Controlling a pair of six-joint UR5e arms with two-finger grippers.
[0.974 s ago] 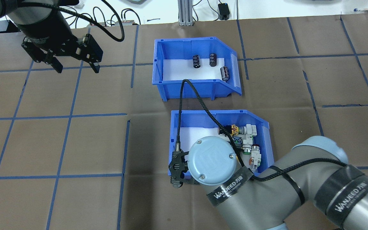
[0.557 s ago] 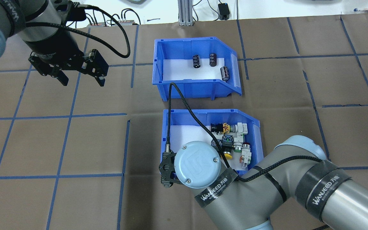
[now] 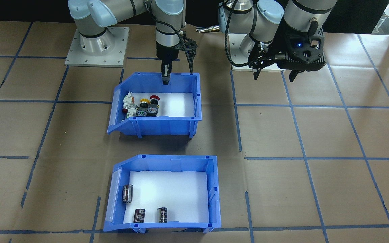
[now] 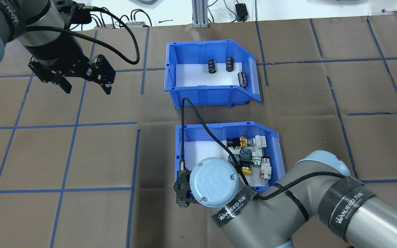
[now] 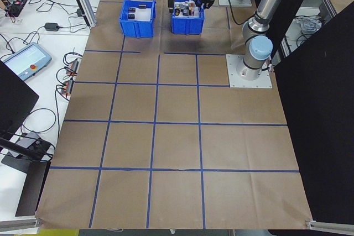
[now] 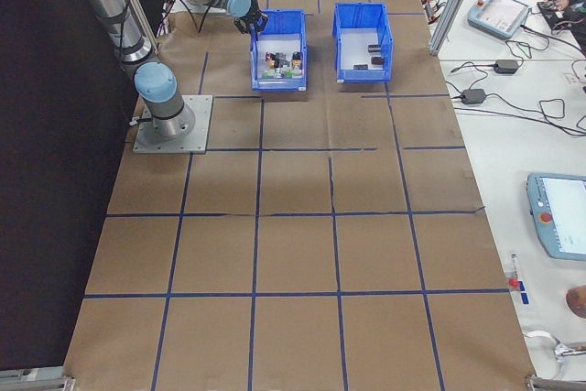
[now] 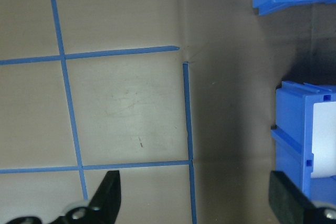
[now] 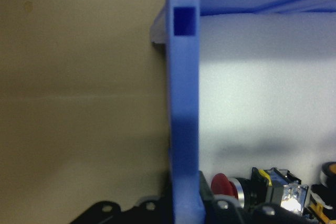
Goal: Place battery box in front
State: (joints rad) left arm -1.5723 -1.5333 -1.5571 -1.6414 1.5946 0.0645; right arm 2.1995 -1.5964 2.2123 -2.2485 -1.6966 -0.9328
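Bins side by side, pincer clamped on the switch bin's wall

Battery box (image 4: 212,74) resting on the brown-papered surface (image 4: 64,155), on the far side from the robot base: blue, sloped cut-away end toward the robot's right, white floor pad, three dark cylindrical cells (image 4: 227,69) lying near that end. Just behind it, closer to the base and apart from it by a narrow strip of paper, switch bin (image 3: 157,126): same blue shape, holding a huddle of push-button switches (image 3: 142,106) with red, yellow and white parts, bunched toward its sloped end, white pad bare on the other half.

Right pincer (image 3: 165,76) down over the switch bin's base-side wall near the square corner, fingers closed on either side of the blue rim as seen from the right wrist.

Left pincer (image 4: 84,84) hanging above bare paper well to the left of both bins, fingers spread apart, holding nothing.
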